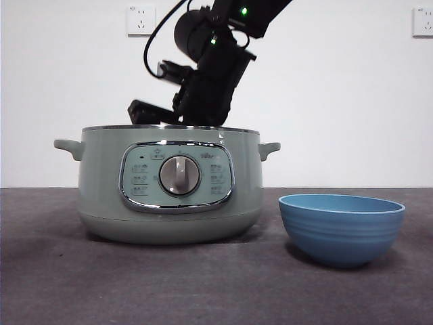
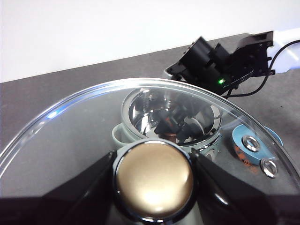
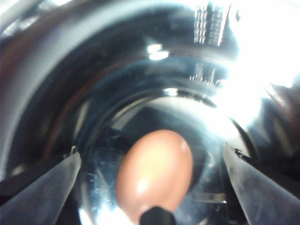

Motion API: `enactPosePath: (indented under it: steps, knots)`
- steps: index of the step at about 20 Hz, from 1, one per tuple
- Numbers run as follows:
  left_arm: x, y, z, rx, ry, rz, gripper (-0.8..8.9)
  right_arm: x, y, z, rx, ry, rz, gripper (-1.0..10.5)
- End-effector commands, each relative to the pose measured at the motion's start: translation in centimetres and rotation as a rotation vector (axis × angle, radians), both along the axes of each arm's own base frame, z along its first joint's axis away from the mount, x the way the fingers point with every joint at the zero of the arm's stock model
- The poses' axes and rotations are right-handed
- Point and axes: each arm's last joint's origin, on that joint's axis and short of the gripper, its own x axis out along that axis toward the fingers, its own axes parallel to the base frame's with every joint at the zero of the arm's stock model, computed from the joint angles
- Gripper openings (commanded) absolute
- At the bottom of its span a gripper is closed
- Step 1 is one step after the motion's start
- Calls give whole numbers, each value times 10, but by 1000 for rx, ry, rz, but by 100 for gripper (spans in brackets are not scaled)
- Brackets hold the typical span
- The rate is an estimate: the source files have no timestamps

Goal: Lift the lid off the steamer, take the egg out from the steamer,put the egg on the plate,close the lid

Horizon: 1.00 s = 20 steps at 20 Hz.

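Note:
The pale green steamer [image 1: 169, 196] stands open on the table, with the blue plate [image 1: 342, 227] to its right. My right arm [image 1: 210, 74] reaches down into the pot, and its jaws are hidden by the rim in the front view. Inside the shiny steel pot [image 3: 117, 70], the brown egg [image 3: 154, 173] lies between the open jaws of my right gripper [image 3: 151, 152], neither jaw touching it. My left gripper [image 2: 153, 161] is shut on the knob [image 2: 154, 183] of the glass lid [image 2: 70, 126], held above the table. Through the glass I see the steamer [image 2: 171, 112] and plate [image 2: 239, 136].
The table [image 1: 67, 284] is dark grey and ends at a white wall with two sockets [image 1: 141, 20] [image 1: 423, 20]. The right arm [image 2: 220, 61] with its cables leans over the far side of the pot.

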Motion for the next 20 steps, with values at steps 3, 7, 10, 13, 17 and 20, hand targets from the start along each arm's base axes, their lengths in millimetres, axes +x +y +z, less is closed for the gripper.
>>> enactPosePath:
  steps: [3, 7, 10, 13, 17, 20]
  knots:
    - [-2, 1, 5, -9, -54, -5, -8, 1, 2, -13, -28, 28, 1, 442]
    - [-2, 1, 4, -8, -51, -5, -9, 1, 2, -13, -29, 30, 0, 274]
    - [-3, 1, 4, -7, -47, -5, -8, 1, 2, -14, -28, 35, -5, 184]
    - [-3, 1, 4, -7, -48, -5, -8, 0, 1, -14, -31, 39, -4, 8]
    - [-3, 1, 4, -7, -49, -5, -8, -1, 1, 4, 14, -14, 1, -12]
    - [-2, 1, 5, -8, -52, -3, -8, -15, -11, 61, 90, -116, 5, -12]
